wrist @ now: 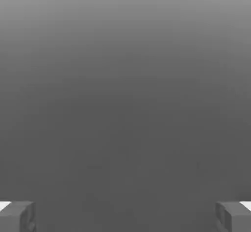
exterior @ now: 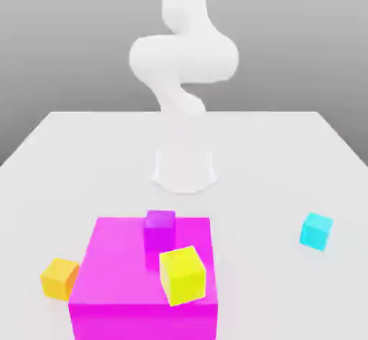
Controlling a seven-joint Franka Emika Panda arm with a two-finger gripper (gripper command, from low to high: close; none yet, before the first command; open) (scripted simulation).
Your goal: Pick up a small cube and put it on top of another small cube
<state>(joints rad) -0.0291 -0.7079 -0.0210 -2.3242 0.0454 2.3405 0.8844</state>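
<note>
Nothing is picked up yet; this looks like the opening reach. The claw (wrist: pixel 125 216) stands wide apart and empty, one fingertip at each lower corner of the hand view. The orange cube (exterior: pixel 59 278) sits on the counter (exterior: pixel 287 159) at lower left, just beside the magenta block (exterior: pixel 144 288). The cyan cube (exterior: pixel 316 231) sits well apart at right. Next, the claw must descend over the orange cube.
</note>
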